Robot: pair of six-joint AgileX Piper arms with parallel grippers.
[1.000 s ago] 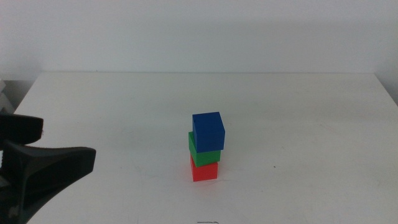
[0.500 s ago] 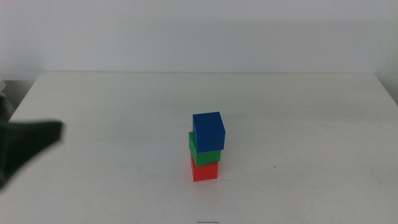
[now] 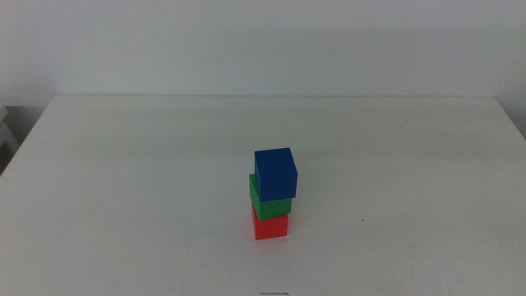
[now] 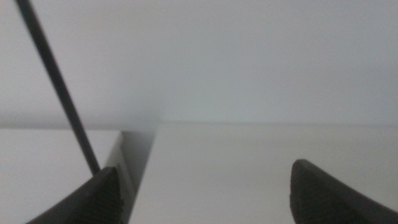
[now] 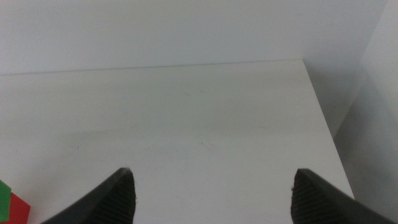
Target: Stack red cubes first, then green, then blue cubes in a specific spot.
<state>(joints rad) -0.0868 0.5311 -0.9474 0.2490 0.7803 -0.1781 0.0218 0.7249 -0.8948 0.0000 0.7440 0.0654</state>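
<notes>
In the middle view a white table [image 3: 394,164] carries a single stack of three cubes, a little below the picture's centre; the red cube [image 3: 271,226] sits at the bottom on bare tabletop, the green cube [image 3: 269,207] rests on it, and the blue cube [image 3: 275,173] rests on the green one; the blue cube is turned slightly and overhangs the green one a little toward the right, and the green one is likewise a touch wider-set than the red; neither arm shows in this view, and a pale wall rises behind the far edge of the table.

In the left wrist view the left gripper [image 4: 208,196] has its two dark jaws spread wide apart with nothing between them; it looks out over the table edge toward the wall; a thin dark cable [image 4: 59,93] slants across the picture beside one jaw; no cube is visible here.

In the right wrist view the right gripper [image 5: 211,196] also has its jaws wide apart and empty, above plain tabletop; the table's far edge and a corner show beyond; at the picture's edge next to one jaw a sliver of the red cube [image 5: 18,210] appears with a scrap of the green cube [image 5: 5,188] on top of it, well apart from the jaws.
</notes>
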